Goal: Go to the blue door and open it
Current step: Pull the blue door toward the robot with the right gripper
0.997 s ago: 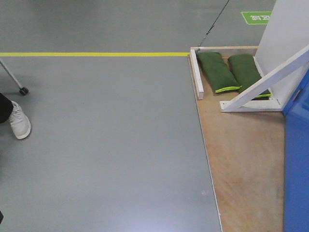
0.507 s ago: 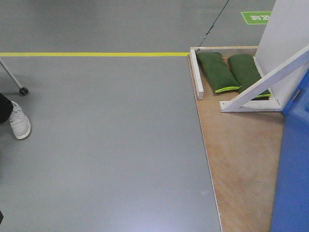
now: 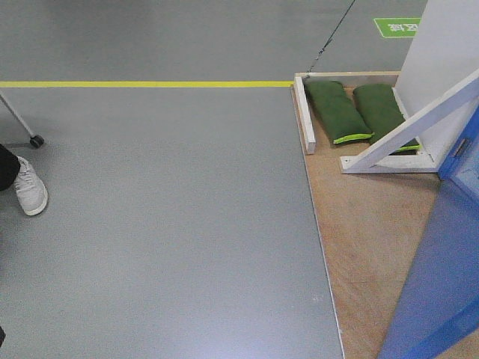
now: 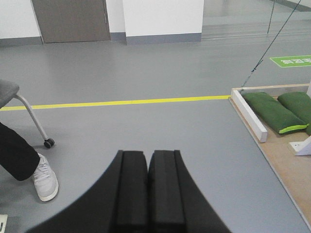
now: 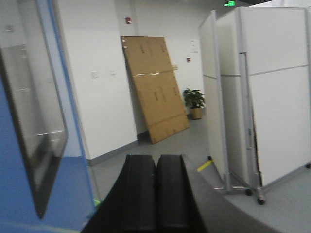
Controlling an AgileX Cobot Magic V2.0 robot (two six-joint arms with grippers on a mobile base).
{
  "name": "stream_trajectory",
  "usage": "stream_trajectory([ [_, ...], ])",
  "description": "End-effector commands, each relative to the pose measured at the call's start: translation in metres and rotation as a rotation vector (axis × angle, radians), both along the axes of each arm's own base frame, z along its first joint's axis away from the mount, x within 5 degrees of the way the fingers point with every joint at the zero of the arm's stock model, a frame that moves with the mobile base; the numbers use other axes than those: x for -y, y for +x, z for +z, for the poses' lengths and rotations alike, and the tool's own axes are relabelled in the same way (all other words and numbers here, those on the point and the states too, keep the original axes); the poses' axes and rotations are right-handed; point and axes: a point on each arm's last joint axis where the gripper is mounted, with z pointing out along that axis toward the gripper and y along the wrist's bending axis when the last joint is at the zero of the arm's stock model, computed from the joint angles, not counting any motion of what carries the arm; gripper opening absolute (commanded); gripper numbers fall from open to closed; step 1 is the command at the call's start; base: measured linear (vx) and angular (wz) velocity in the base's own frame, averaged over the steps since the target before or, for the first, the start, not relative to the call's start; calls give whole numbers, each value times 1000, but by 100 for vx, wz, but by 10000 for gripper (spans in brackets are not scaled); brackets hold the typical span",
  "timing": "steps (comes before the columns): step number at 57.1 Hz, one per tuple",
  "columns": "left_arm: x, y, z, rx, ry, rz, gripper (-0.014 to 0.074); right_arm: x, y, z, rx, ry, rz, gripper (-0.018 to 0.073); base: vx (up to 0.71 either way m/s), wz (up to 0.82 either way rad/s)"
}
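Upright blue door (image 3: 441, 284), bottom edge diagonal across the plywood base (image 3: 367, 224)

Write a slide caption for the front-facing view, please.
Blue door angled over a plywood platform, two green sandbags beside a white brace.

- Blue door (image 3: 441, 284): one.
- Green sandbags (image 3: 338, 112): two.
- Plywood platform (image 3: 374, 224): one.
- Yellow floor line (image 3: 142, 84): one.
- White sneaker (image 3: 30, 188): one.
- Potted plant (image 5: 194, 99): one.
- Grippers: two, namely the left gripper (image 4: 147, 160) and the right gripper (image 5: 156, 162).
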Motion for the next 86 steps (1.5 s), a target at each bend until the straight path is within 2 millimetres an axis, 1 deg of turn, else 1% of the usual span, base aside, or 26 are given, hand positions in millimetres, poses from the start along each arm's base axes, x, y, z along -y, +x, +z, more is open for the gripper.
stream_trajectory([
  [1,1,0,17,122,-9,-11,73,-30,-4,27,112,-73,77,12,0,0],
  [10,1,0,17,122,-9,-11,73,-55,13,28,116,-67,209,12,0,0],
  [23,1,0,17,122,-9,-11,73,-99,37,28,124,-54,424,12,0,0],
  [37,1,0,17,122,-9,-11,73,-142,51,28,128,-42,618,12,0,0],
  [41,1,0,17,122,-9,-11,73,-154,57,26,121,-34,674,12,0,0],
  [47,1,0,17,122,-9,-11,73,-169,73,17,90,-13,745,12,0,0],
  [56,1,0,17,122,-9,-11,73,-184,93,5,47,9,805,12,0,0],
  [72,1,0,17,122,-9,-11,73,-212,107,-5,13,25,905,12,0,0],
  [77,1,0,17,122,-9,-11,73,-217,112,-9,-1,30,922,12,0,0],
  [86,1,0,17,122,-9,-11,73,-221,125,-19,-30,42,930,12,0,0],
])
